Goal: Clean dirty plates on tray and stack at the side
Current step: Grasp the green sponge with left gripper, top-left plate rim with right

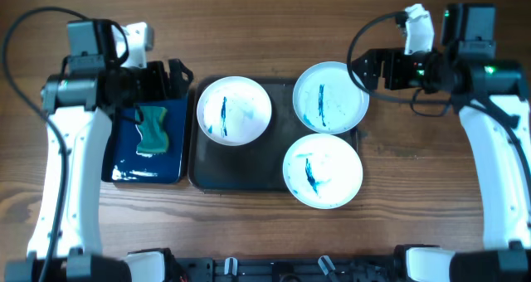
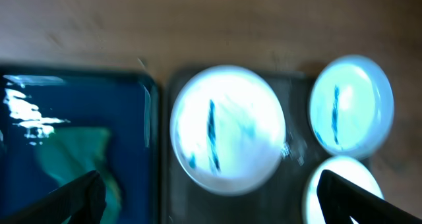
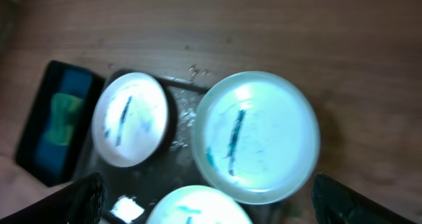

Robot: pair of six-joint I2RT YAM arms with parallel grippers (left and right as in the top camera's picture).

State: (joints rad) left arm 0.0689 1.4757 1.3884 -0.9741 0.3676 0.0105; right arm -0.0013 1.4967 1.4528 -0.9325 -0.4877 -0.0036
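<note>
Three plates [image 1: 234,109] on tray [image 1: 249,162] — tray long axis left-right; left pincer [image 2: 214,197] spread, right pincer [image 3: 208,201] spread.

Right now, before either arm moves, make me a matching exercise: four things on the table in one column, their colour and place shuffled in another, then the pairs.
Column one
1. sponge
2. narrow tray
3. wide tray
4. far right plate

Column two
A. dark grey, in the middle
B. white with teal streaks
C. green, lying in a tray
D. glossy blue, at the left

Pairs: 1-C, 2-D, 3-A, 4-B.
</note>
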